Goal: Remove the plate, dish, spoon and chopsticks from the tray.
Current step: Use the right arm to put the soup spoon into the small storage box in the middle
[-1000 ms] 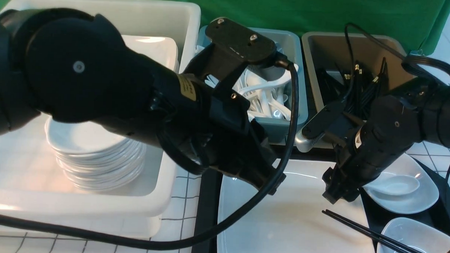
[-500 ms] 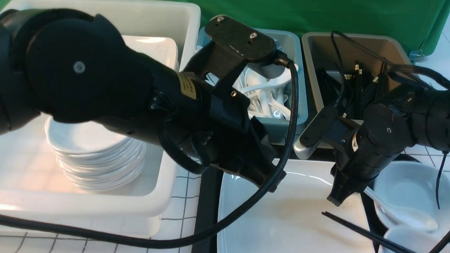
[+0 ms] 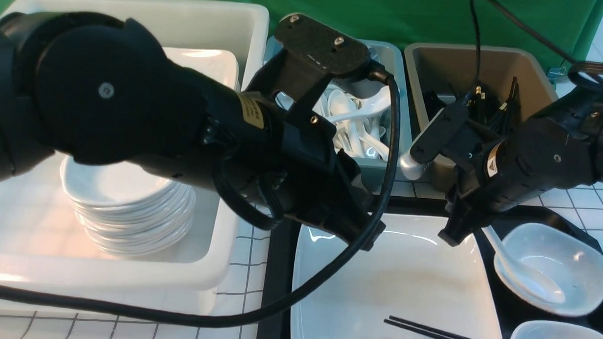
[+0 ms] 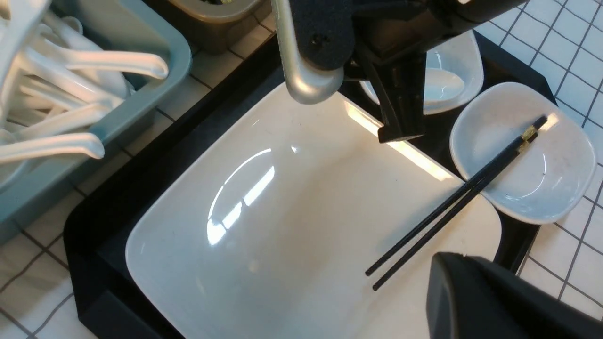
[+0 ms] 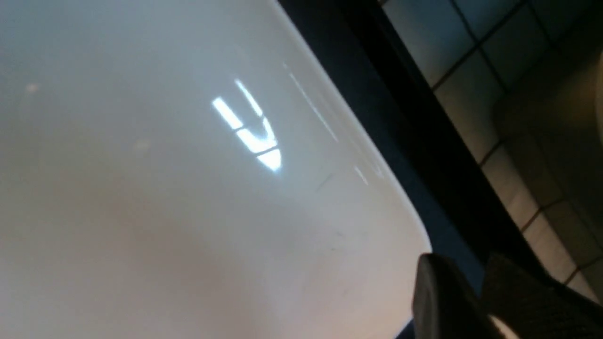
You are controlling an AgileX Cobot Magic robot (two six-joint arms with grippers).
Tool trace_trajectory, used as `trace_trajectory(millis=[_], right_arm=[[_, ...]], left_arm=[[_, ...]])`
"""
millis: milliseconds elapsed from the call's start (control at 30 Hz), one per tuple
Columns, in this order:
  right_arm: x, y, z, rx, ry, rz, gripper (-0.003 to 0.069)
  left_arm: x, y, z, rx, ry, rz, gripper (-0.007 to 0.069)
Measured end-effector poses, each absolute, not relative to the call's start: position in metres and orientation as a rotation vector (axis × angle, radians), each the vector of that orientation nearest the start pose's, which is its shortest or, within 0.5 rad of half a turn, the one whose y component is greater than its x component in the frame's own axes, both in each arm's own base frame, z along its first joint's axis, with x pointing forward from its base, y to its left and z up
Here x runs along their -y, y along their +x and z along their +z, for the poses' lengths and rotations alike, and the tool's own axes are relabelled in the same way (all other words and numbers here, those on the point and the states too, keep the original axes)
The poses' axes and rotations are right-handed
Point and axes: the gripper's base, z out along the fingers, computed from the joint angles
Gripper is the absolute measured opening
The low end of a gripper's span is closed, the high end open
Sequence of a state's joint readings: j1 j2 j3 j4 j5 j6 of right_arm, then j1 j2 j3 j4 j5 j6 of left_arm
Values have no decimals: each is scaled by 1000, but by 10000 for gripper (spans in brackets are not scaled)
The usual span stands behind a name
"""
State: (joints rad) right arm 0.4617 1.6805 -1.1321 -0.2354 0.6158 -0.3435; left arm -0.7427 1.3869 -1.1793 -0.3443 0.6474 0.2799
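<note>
At frame right, my right gripper [image 3: 457, 235] pinched the spoon [image 3: 536, 283] by its handle—for lifting, I judged; the left gripper's [image 3: 373, 238] fingers I couldn't read.

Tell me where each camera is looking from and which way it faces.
Front: between the arms, looking forward over the tray and tubs; both arms show.
Left wrist: on the left arm, facing the plate and chopsticks; its own gripper's edge and the right arm's end show.
Right wrist: on the right arm, facing the plate's edge; its own gripper's dark fingers show.
Shared by front and left wrist: chopsticks lying partly over the plate.
</note>
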Motion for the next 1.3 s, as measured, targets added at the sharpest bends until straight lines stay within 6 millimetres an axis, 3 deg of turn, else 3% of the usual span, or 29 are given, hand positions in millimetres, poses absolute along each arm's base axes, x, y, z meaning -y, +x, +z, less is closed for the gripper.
trace_trajectory(millis=[200, 333, 500, 667, 833, 967, 1133, 1233, 1300], right_arm=[[-145, 317, 252, -2282, -1163, -181, 125], [-149, 316, 290, -2209, -1050, -89, 125], [-162, 320, 342, -2076, -941, 77, 125], [-186, 334, 372, -1933, -851, 330, 125], [-205, 365, 366, -1870, -774, 376, 125], [-215, 394, 349, -1839, -711, 351, 125], [-219, 411, 338, -1799, -631, 327, 136], [-218, 415, 336, -1781, -593, 322, 237], [-218, 416, 338, -1767, -582, 316, 354]], left_arm=[[219, 211, 339, -2178, 940, -612, -3], [211, 219, 339, -2215, 855, -608, -3], [181, 237, 344, -2261, 702, -556, -3], [139, 248, 359, -2249, 538, -484, -3], [119, 248, 369, -2206, 518, -422, -3], [116, 247, 369, -2198, 560, -386, -3], [116, 248, 369, -2196, 564, -380, -3], [115, 248, 369, -2196, 567, -374, -3], [115, 248, 369, -2196, 567, -373, -3]])
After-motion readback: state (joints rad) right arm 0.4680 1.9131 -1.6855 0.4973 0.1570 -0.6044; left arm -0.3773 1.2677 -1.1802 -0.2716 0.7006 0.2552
